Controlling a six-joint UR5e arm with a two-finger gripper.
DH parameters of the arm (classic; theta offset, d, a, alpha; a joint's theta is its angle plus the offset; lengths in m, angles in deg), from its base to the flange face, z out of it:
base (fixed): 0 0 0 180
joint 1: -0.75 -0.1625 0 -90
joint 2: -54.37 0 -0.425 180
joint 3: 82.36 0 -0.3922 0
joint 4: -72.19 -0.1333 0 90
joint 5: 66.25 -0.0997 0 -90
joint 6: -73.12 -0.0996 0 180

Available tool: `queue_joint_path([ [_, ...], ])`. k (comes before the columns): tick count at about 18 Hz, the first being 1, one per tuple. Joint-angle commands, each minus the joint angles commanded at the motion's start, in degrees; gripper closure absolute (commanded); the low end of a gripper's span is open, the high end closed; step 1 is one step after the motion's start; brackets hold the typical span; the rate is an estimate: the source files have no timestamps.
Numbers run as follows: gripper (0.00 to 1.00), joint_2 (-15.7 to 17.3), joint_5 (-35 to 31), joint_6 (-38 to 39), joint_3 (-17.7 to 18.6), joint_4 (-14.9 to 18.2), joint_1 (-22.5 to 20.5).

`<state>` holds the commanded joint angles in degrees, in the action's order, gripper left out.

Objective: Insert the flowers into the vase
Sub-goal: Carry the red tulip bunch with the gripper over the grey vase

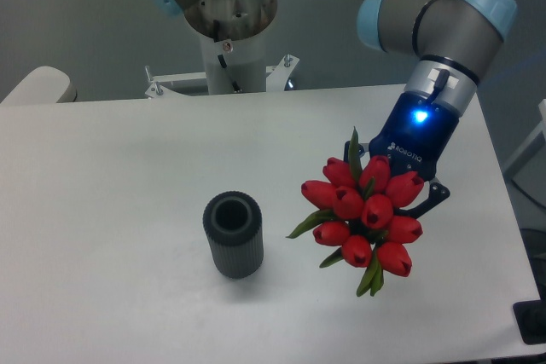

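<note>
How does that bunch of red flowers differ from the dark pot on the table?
The flowers are bright red with green leaves; the vase is plain dark grey. The flowers are held up by the gripper; the vase stands upright on the table, untouched. The bunch spreads wider than the vase's round opening. Only the vase sits on the table.

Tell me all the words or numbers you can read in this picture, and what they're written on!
"ROBOTIQ": small white letters on the dark body of the pincer, just below its blue light.
A small red-and-white sticker on the robot's base column: too small and blurred to read.
Nothing is written on the flowers, the vase or the table.
</note>
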<state>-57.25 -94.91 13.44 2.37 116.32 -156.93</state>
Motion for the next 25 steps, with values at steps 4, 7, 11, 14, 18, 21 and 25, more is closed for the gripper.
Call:
queue_joint_path([
  [4,0.65,0.8,0.0,1.3,0.4,0.1,0.3],
  [7,0.65,1.0,0.1,3.8,0.4,0.0,1.0],
  [11,0.64,1.6,0.4,7.5,0.4,-0.1,2.0],
  [14,0.65,2.5,0.6,9.7,0.4,-0.1,2.3],
  [18,0.64,2.5,1.1,11.2,0.0,-0.4,3.2],
  [21,0.64,2.5,1.1,12.9,0.3,-0.4,4.1],
  [25,0.64,2.1,3.7,12.9,0.4,-1.2,5.5],
])
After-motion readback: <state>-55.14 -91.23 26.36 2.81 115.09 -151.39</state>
